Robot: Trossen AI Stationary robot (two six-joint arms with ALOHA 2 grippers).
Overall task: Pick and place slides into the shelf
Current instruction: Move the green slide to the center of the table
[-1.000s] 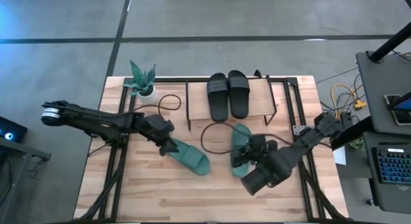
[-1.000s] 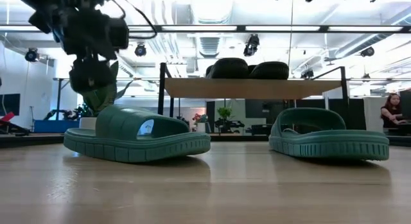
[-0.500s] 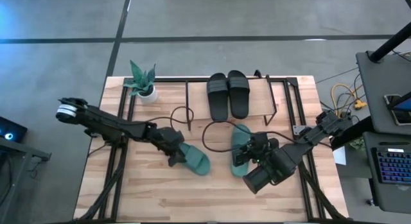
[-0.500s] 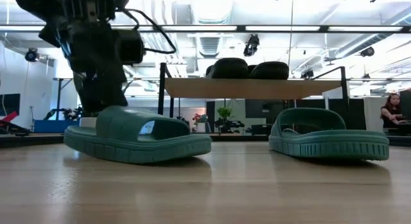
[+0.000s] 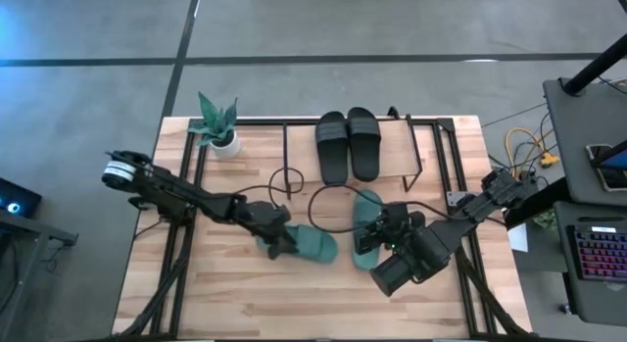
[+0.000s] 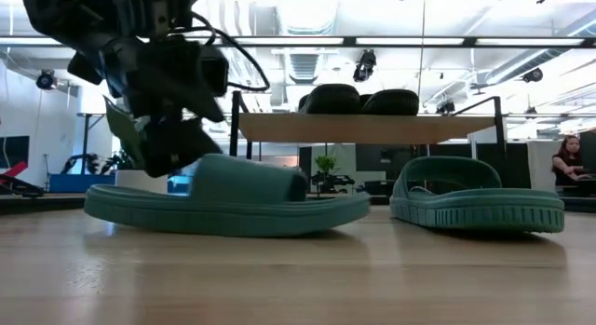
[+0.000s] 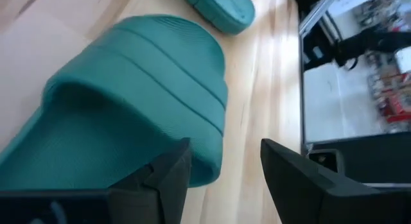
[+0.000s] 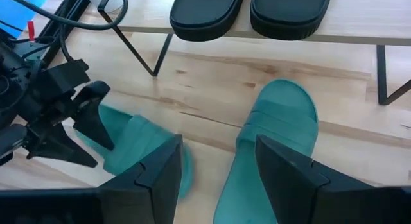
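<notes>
Two black slides (image 5: 348, 144) lie side by side on the shelf's wooden top board (image 5: 299, 151). Two teal slides lie sole-down on the table in front of it. My left gripper (image 5: 277, 240) is low and open near the strap of the left teal slide (image 5: 313, 247), which looks blurred in the right wrist view (image 8: 138, 153). My right gripper (image 5: 377, 234) hangs open above the right teal slide (image 5: 367, 217). In the right wrist view its fingers frame that slide (image 8: 273, 140) without touching it. The low view shows this slide (image 6: 475, 199) with no gripper on it. My left gripper comes in low, slanting from the table's left, and stands open astride the teal slide's side edge (image 7: 202, 169) near the strap. One finger (image 7: 164, 176) is over the footbed and the other (image 7: 302, 179) is outside it. The slide stays flat on the table.
A potted plant (image 5: 217, 126) stands at the far left corner. Black cables (image 5: 284, 175) loop in front of the shelf, between the two arms. The shelf's thin black legs (image 8: 141, 54) stand just beyond the teal slides. A person (image 6: 568, 157) sits in the room behind.
My left gripper has moved right and toward the near edge, dropping low to the left teal slide's strap. That slide has slid right and turned about; it now lies nearly along the table's left-right line, side-on in the low view. The right teal slide has stayed where it was.
</notes>
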